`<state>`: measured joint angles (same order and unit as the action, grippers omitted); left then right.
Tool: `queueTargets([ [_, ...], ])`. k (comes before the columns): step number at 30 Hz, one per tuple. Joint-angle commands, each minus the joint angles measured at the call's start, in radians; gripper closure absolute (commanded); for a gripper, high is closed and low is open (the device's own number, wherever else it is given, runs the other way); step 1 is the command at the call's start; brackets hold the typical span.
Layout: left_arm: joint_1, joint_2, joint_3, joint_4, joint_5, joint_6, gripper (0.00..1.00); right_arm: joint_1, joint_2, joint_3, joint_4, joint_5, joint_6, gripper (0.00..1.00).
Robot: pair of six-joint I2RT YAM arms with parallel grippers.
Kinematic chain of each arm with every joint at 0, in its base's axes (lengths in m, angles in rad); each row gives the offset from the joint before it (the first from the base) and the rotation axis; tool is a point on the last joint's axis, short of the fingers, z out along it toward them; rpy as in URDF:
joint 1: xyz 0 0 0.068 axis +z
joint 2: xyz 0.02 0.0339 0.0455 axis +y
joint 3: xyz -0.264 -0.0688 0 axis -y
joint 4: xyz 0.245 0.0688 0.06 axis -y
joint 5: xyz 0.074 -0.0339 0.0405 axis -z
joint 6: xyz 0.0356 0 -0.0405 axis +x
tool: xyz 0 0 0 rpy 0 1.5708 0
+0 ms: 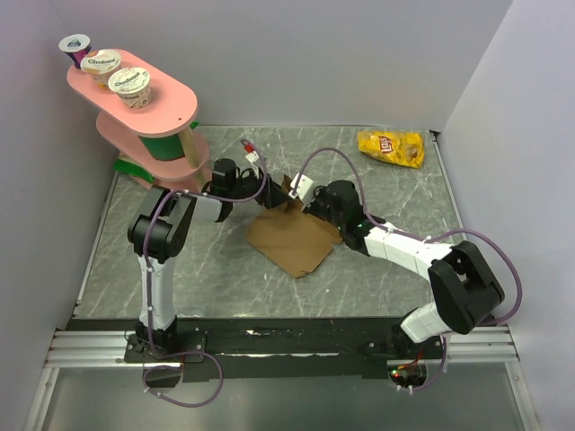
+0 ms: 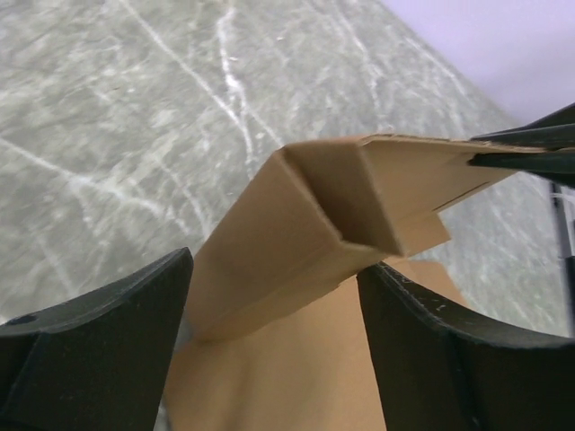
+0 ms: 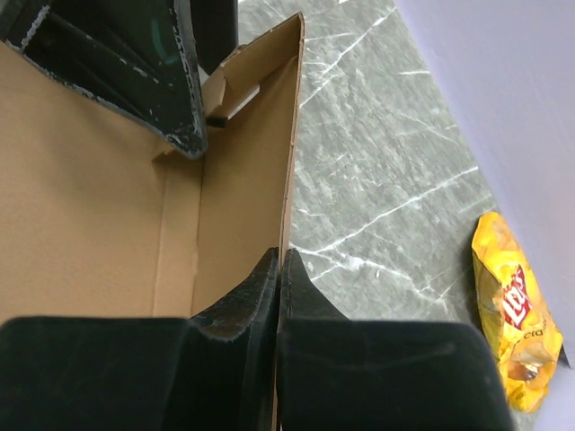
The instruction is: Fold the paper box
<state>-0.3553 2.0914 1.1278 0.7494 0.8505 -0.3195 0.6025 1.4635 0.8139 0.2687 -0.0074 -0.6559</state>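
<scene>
The paper box is a brown cardboard sheet lying mid-table, with one side wall lifted at its far edge. My right gripper is shut on the top edge of that upright wall. In the left wrist view a folded corner flap of the box stands between the wide-apart fingers of my left gripper, which is open. The flap's corner sits close against the right finger. From the top, both grippers meet at the box's far edge, left gripper and right gripper.
A yellow chip bag lies at the back right, also seen in the right wrist view. A pink three-tier stand holding yogurt cups is at the back left. Walls close in on both sides.
</scene>
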Motion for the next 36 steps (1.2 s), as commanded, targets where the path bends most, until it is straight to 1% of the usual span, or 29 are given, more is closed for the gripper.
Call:
queueTargets([
  [1,-0.011,0.021,0.047,0.142,0.061,-0.075,0.21,0.037,0.037,-0.025,-0.099,-0.013,0.021,1.00],
  [5,-0.011,0.012,0.015,0.168,0.055,-0.079,0.19,0.039,0.023,-0.033,-0.098,0.006,0.047,1.00],
  [7,-0.011,0.003,0.007,0.165,0.048,-0.072,0.21,0.037,0.023,-0.033,-0.105,0.006,0.050,1.00],
  [9,-0.011,-0.001,-0.002,0.153,0.042,-0.066,0.25,0.037,0.026,-0.032,-0.108,0.044,0.055,1.00],
  [11,-0.011,-0.010,-0.003,0.131,0.016,-0.053,0.27,0.039,0.021,-0.033,-0.100,0.056,0.062,1.00],
  [13,-0.011,-0.034,-0.022,0.122,-0.013,-0.049,0.32,0.037,0.015,-0.030,-0.102,0.080,0.073,1.00],
  [14,-0.011,-0.042,-0.045,0.116,-0.049,-0.041,0.33,0.037,0.006,-0.025,-0.114,0.081,0.079,1.00],
  [16,-0.013,-0.068,-0.080,0.110,-0.074,-0.035,0.36,0.039,-0.003,-0.025,-0.112,0.096,0.090,0.99],
  [19,-0.020,-0.094,-0.132,0.126,-0.128,-0.044,0.43,0.052,-0.012,-0.027,-0.108,0.127,0.084,0.93],
  [22,-0.042,-0.113,-0.164,0.142,-0.185,-0.049,0.49,0.082,-0.005,-0.030,-0.094,0.168,0.070,0.92],
  [24,-0.060,-0.122,-0.168,0.117,-0.232,-0.040,0.55,0.097,0.001,-0.032,-0.079,0.197,0.073,0.92],
  [26,-0.076,-0.148,-0.177,0.070,-0.287,-0.011,0.59,0.105,0.001,-0.032,-0.075,0.234,0.078,0.89],
  [27,-0.089,-0.157,-0.180,0.055,-0.315,-0.003,0.65,0.111,0.000,-0.032,-0.074,0.244,0.081,0.86],
  [28,-0.096,-0.172,-0.187,0.042,-0.373,0.005,0.69,0.111,-0.003,-0.030,-0.078,0.248,0.094,0.84],
  [29,-0.100,-0.180,-0.191,0.019,-0.395,0.014,0.76,0.112,-0.012,-0.027,-0.082,0.242,0.104,0.81],
  [30,-0.106,-0.188,-0.192,0.008,-0.418,0.019,0.78,0.112,-0.017,-0.025,-0.086,0.236,0.110,0.76],
  [32,-0.111,-0.209,-0.201,-0.011,-0.461,0.028,0.82,0.112,-0.037,-0.013,-0.115,0.219,0.142,0.71],
  [33,-0.114,-0.218,-0.206,-0.024,-0.471,0.028,0.87,0.111,-0.045,-0.006,-0.126,0.199,0.156,0.65],
  [34,-0.116,-0.235,-0.218,-0.027,-0.487,0.028,0.91,0.112,-0.051,-0.001,-0.138,0.187,0.180,0.61],
  [36,-0.119,-0.254,-0.232,-0.033,-0.496,0.030,0.93,0.109,-0.068,0.011,-0.158,0.158,0.211,0.53],
])
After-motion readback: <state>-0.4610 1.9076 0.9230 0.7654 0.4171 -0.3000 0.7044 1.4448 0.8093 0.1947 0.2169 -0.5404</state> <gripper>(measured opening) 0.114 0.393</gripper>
